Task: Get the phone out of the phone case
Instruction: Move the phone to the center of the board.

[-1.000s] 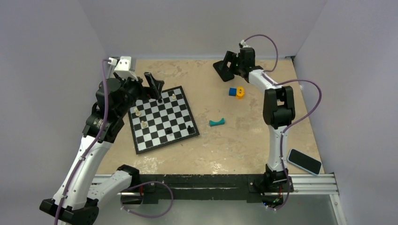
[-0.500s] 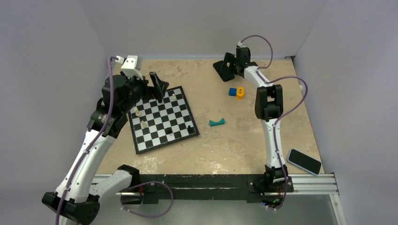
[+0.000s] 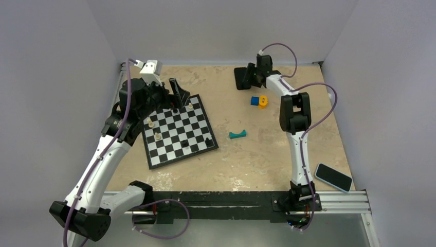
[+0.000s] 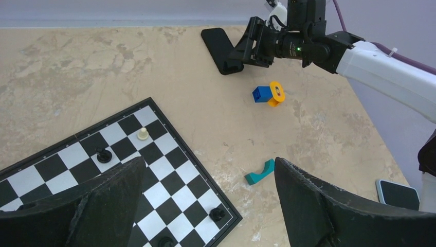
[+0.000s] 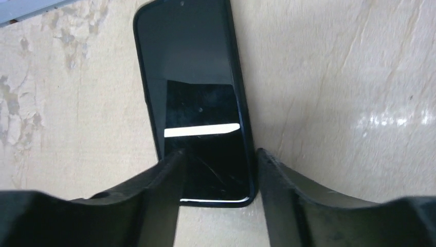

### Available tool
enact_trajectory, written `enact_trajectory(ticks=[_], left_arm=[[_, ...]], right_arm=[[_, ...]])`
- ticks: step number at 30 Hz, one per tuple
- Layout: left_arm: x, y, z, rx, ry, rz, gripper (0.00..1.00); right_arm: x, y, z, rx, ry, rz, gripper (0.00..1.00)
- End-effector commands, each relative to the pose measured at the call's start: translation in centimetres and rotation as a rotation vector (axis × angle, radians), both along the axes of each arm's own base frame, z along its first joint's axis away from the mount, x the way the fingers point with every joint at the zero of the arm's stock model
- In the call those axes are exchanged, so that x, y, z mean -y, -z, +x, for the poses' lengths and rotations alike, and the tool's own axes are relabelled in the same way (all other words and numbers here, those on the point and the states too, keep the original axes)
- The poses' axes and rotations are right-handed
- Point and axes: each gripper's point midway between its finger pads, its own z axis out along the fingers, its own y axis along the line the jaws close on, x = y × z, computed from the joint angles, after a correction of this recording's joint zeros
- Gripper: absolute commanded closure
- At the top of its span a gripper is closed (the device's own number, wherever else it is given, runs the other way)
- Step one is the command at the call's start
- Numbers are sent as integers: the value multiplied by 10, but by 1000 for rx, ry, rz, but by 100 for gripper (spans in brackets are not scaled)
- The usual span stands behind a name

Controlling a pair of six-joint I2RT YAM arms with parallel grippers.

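Note:
The phone (image 3: 334,177) lies screen up at the near right corner, its light-blue rim showing; it also appears in the left wrist view (image 4: 398,194). At the far side lies the black phone case (image 3: 240,77) (image 5: 193,77), a rounded rectangle with a thin raised rim and a glossy inner face. My right gripper (image 3: 250,76) (image 5: 220,154) straddles its near end, one finger against each long edge. My left gripper (image 3: 177,98) (image 4: 208,162) hangs wide open over the chessboard's far corner, holding nothing.
A chessboard (image 3: 177,131) with several pieces sits left of centre. A blue cube (image 3: 254,101) and an orange ring piece (image 3: 264,101) lie just near of the case, and a teal arch block (image 3: 237,135) lies mid-table. Grey walls enclose the table.
The case lay slanted on the table; now it lies straighter, with the right fingers closing in on its end. The left arm has shifted slightly right and down.

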Motion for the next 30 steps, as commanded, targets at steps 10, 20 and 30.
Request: enact_trajectory(ticks=[10, 20, 30], left_arm=[[21, 11, 16, -59, 63, -65, 4], [85, 91, 79, -431, 106, -268, 25], [153, 142, 168, -518, 138, -313, 33]], right_arm=[[-34, -6, -43, -69, -83, 182, 78], [-35, -6, -80, -102, -174, 183, 90], [-32, -16, -114, -96, -310, 138, 91]])
